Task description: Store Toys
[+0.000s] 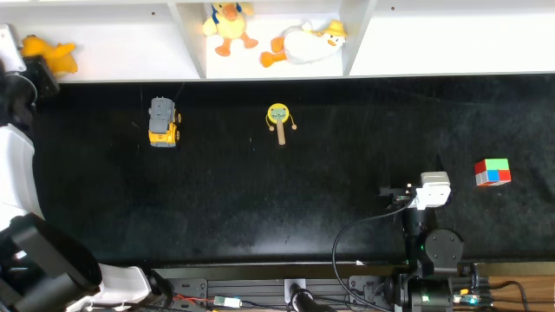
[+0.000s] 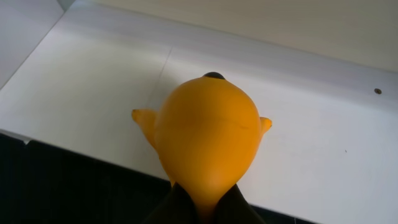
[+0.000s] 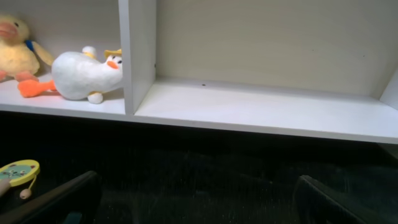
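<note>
Left gripper (image 2: 202,202) clamps orange toy (image 2: 208,137) over left bay of shelf (image 2: 87,87): placing step. Next: lower, let go. Right gripper (image 3: 193,199) spread wide, facing shelf. Truck (image 1: 163,121), rattle (image 1: 278,120), cube (image 1: 492,172) wait before shelf.

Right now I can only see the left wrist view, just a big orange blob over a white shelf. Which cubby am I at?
Observer: The left cubby of three. Your orange toy is right at it, and next door the middle cubby already has a yellow duck and a white duck.
Operator: Are more toys waiting on the table?
Observer: Yes, three sit on the black table: a yellow truck, a little rattle and a colour cube.
</note>
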